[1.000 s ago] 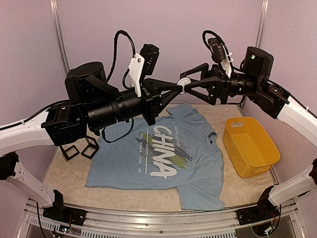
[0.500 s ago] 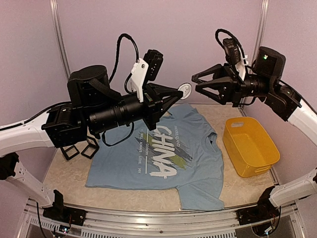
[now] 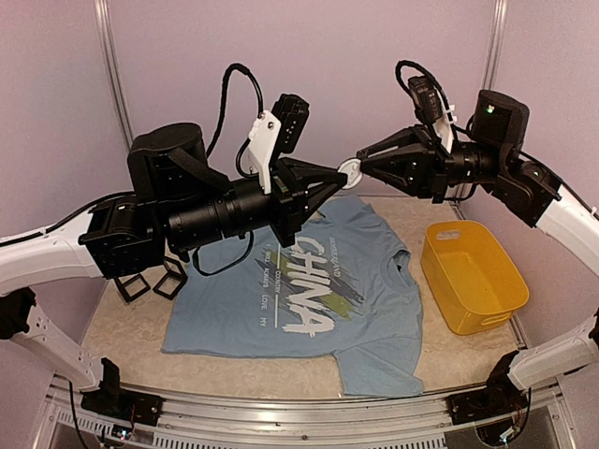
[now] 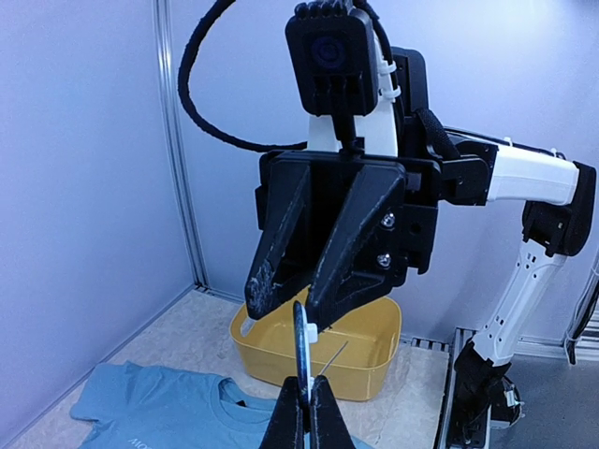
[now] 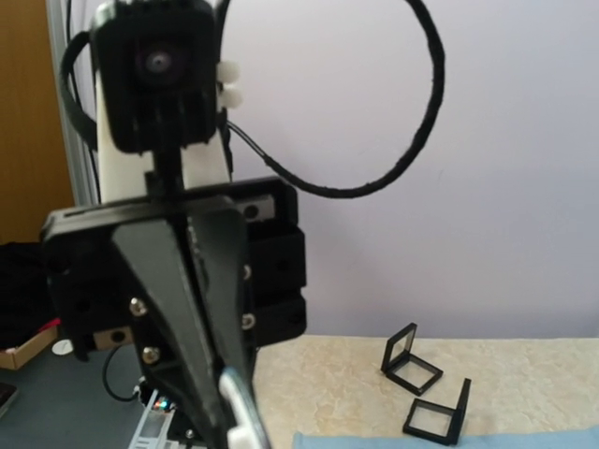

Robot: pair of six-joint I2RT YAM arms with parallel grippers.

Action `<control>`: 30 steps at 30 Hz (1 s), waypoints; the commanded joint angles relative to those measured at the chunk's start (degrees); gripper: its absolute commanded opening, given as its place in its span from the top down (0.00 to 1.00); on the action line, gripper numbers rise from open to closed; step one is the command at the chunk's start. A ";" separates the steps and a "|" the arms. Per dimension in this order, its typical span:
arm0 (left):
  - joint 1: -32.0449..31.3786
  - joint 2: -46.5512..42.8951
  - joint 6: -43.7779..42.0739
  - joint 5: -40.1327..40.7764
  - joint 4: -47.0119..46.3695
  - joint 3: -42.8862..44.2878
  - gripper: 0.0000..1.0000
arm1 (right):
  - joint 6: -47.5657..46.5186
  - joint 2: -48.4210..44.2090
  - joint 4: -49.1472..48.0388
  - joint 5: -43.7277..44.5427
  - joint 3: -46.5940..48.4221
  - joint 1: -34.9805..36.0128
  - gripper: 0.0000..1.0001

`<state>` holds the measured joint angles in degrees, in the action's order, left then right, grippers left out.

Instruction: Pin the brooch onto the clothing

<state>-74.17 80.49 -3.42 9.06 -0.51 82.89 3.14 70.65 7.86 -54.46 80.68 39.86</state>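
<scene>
A pale beige, marbled counter [image 3: 122, 327] carries everything. At its 3 o'clock side sits a yellow rectangular plastic bin [image 3: 459, 227] with rounded corners and a slot handle in its far end wall. It stands upright with nothing visible inside. From the left wrist view the bin [image 4: 365, 369] lies near the corner of the lilac walls [image 3: 328, 56].

At the counter's 9 o'clock edge are two black square-framed display cases [image 3: 136, 283] [image 3: 170, 278], just beside each other. In the right wrist view each case [image 5: 412, 360] [image 5: 438, 412] is propped open on the counter [image 5: 318, 383].
</scene>
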 commanded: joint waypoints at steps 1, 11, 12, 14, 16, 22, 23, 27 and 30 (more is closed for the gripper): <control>-0.01 -0.66 0.08 -1.92 -2.25 -0.06 1.00 | -0.63 0.22 1.41 -0.76 -0.67 -0.07 0.80; 0.15 -0.10 0.51 -2.41 -2.82 -0.11 1.00 | -0.30 0.63 1.45 -2.49 -0.82 -0.05 0.85; 0.21 -0.01 0.72 -2.54 -2.90 -0.10 1.00 | -0.19 0.69 1.26 -2.96 -0.81 -0.08 0.85; 0.59 0.17 1.31 -2.93 -3.05 -0.11 1.00 | 0.12 0.98 1.22 -3.09 -0.79 -0.11 0.88; 1.48 0.40 2.17 -3.79 -3.09 -0.10 1.00 | 0.04 1.46 1.54 -3.05 -0.82 -0.11 0.90; 3.40 0.81 3.09 -6.29 -2.93 -0.10 1.00 | 0.87 1.71 0.47 -4.33 -1.01 -0.09 1.00; 3.66 0.88 4.48 -6.59 -2.85 -0.19 1.00 | 0.97 1.61 0.23 -4.47 -1.04 -0.10 1.00; 4.93 1.03 6.08 -7.48 -2.74 -0.70 1.00 | 1.78 0.88 -1.62 -3.21 -1.83 -0.17 1.00; 6.04 1.03 7.56 -6.34 -2.66 -1.25 0.69 | 2.52 0.18 -1.48 3.44 -3.03 -0.88 1.00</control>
<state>-69.63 80.75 1.45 2.81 -1.39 82.70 4.34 72.01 7.31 -57.17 79.55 39.75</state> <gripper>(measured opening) 0.049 0.007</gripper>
